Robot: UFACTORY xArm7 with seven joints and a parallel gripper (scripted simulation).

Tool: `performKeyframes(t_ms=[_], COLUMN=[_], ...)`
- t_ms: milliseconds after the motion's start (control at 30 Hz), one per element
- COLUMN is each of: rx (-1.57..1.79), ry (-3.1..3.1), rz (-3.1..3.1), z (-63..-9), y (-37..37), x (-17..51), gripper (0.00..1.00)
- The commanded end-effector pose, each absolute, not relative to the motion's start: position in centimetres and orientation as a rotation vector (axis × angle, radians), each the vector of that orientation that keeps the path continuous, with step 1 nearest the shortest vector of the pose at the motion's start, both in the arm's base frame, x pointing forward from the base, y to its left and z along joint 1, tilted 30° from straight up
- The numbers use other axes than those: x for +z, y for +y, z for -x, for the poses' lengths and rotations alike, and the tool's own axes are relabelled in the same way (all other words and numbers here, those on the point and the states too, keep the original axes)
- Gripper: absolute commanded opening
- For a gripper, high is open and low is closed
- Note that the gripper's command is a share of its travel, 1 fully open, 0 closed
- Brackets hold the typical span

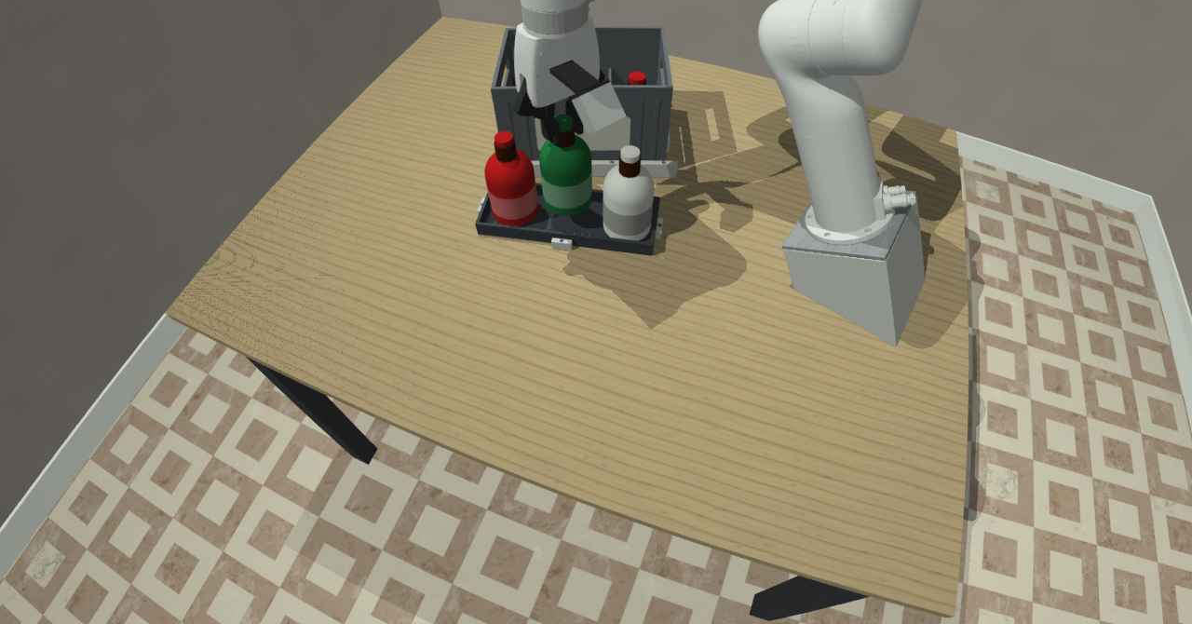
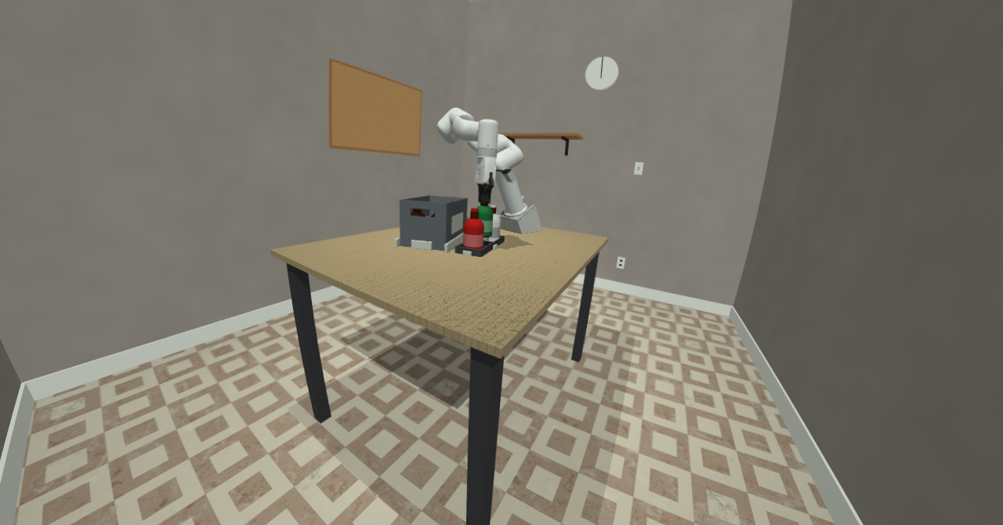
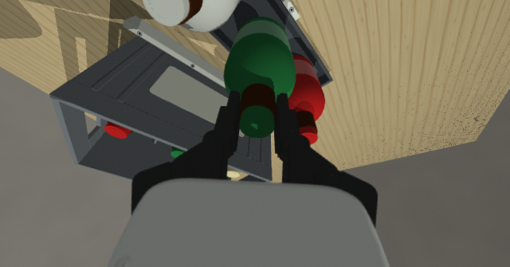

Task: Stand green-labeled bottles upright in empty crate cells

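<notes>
My gripper is shut on the neck of the green bottle. The bottle is upright and raised slightly above the middle of the dark tray. A red bottle stands at the tray's left and a white bottle at its right. Behind the tray stands the grey crate. In it I see a red cap, a green cap and a pale cap.
The arm's base stands on the wooden table to the right of the tray. The table's edges fall to a tiled floor.
</notes>
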State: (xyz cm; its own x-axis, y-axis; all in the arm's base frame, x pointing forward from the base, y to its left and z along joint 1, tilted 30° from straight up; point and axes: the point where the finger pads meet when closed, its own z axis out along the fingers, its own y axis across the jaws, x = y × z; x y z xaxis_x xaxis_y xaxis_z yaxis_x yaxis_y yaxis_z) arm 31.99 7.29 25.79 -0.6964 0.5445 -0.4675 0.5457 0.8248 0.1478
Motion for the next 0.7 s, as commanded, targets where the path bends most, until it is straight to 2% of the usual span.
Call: performKeyframes(t_ms=[0, 667], rx=[0.000, 0.000], ry=[2.501, 2.501], rz=[-0.803, -0.803], z=[-32.0, -31.4], y=[7.3, 7.6], x=[26.0, 27.2], gripper=[0.00, 0.00])
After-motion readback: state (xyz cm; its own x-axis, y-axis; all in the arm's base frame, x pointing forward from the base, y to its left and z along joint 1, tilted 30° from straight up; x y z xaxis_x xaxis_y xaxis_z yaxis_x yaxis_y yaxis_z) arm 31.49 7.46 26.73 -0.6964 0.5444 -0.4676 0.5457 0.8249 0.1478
